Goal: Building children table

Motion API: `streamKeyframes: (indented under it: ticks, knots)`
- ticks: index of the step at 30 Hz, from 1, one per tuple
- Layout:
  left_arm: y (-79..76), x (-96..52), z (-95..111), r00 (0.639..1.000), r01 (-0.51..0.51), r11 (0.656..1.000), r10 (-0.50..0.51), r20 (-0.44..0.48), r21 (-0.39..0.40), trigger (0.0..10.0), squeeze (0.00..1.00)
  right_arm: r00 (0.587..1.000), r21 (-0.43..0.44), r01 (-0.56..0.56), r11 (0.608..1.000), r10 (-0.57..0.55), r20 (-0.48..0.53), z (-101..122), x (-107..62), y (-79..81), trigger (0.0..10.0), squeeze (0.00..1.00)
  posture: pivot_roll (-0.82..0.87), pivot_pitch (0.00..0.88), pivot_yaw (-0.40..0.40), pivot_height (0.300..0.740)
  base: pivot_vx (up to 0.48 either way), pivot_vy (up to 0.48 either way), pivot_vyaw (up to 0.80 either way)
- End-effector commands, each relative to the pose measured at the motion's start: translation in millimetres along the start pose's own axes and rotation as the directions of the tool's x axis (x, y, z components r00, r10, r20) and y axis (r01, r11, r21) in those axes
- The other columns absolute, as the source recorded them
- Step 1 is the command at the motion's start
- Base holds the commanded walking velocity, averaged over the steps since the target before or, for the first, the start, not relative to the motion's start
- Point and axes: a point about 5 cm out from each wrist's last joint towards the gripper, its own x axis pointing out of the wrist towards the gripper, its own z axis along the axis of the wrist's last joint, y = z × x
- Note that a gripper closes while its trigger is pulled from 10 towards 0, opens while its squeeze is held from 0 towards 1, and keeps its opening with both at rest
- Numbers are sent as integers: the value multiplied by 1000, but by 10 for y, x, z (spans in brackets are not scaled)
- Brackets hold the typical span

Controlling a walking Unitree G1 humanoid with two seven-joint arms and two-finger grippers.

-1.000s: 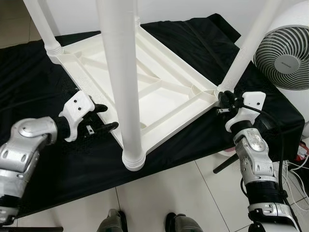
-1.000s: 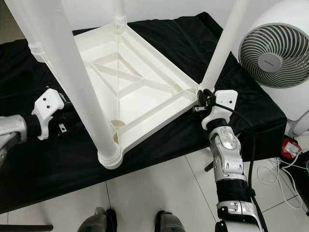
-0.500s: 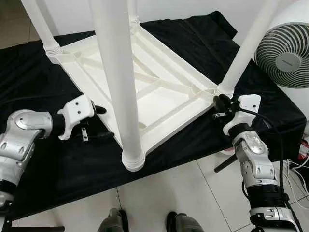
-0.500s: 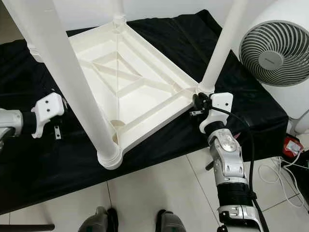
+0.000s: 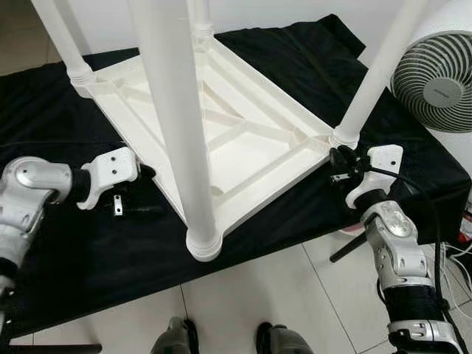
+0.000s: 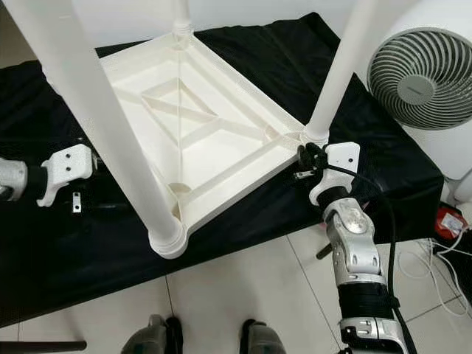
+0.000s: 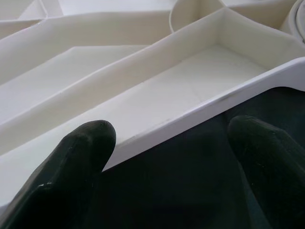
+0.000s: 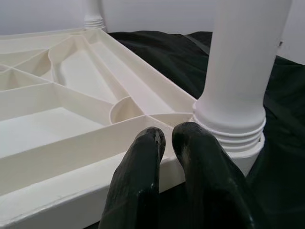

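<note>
Pulled back since a second ago: left gripper (image 5: 144,190), now drawn toward the robot's left, off the long edge of the white table (image 5: 221,125). Upside down on black cloth (image 5: 88,243), underside ribs up, four white legs (image 5: 173,110) rising out of frame, tops cut off. Cloth spread over a low surface, tiled floor (image 5: 251,295) at its near edge, white fan (image 5: 441,88) at far right, partly cropped. Left gripper low over the cloth just beside the table's rim, black fingers (image 7: 81,157) spread wide apart, nothing between them, rim directly ahead in the left wrist view. Right gripper (image 5: 339,158) at the table's right corner, beside the base of the leg there; fingers (image 8: 143,181) pressed nearly together, tips against the rim's edge, holding nothing. Whether the tips actually touch the rim hard to make out. Lower fingertips of the left gripper lost against the dark cloth.
</note>
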Motion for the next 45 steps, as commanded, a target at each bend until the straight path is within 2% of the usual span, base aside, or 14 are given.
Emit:
streamKeyframes:
  ticks: [1,9,15,19,20,21,22,30,38,43,45]
  knots:
    - [-58,35,-44,996,89,996,-89,-21,2,10000,0,1000,3,-9,1000,10,-3,4,-15,19,10000,0,-45,177,70,740,0,0,0]
    - [-39,178,-39,992,128,991,-128,-12,23,10000,0,1000,-8,5,1000,-5,-8,7,-71,-23,10000,0,-66,176,86,740,0,0,0]
    - [-66,279,-70,982,187,981,-185,-37,44,10000,0,1000,-11,13,1000,-13,-8,17,-92,-32,10000,0,-70,187,101,740,0,0,0]
    - [-81,321,-116,974,219,975,-216,-62,30,10000,0,1000,-11,21,1000,-21,-8,21,-104,-40,10000,0,-68,200,109,740,0,0,0]
    - [-76,335,-130,972,226,974,-224,-70,28,2353,0,1000,-10,23,1000,-23,-9,18,-110,-38,10000,0,-68,200,109,740,0,0,0]
    - [-76,335,-130,972,226,974,-224,-70,28,2353,0,1000,-10,23,1000,-23,-9,18,-110,-38,10000,0,-68,200,109,740,0,0,0]
    - [-66,342,-143,972,226,974,-224,-76,19,0,0,1000,-11,25,1000,-25,-10,16,-117,-37,10000,0,-68,206,116,740,0,0,0]
    - [-15,363,-145,971,230,973,-229,-69,4,0,0,999,-13,53,999,-53,-11,22,-156,-66,10000,0,-76,212,129,740,0,0,0]
    - [-54,406,-170,971,235,972,-235,-54,-6,0,0,998,-13,63,998,-63,-10,28,-160,-82,10000,0,-76,217,132,740,0,0,0]
    - [-78,445,-192,979,204,978,-205,-25,-33,0,0,998,-13,67,998,-67,-5,43,-151,-80,10000,0,-77,216,137,740,0,0,0]
    - [-123,522,-207,987,159,985,-158,25,-72,0,0,997,-11,76,997,-76,0,54,-147,-77,10000,0,-77,216,137,740,0,0,0]
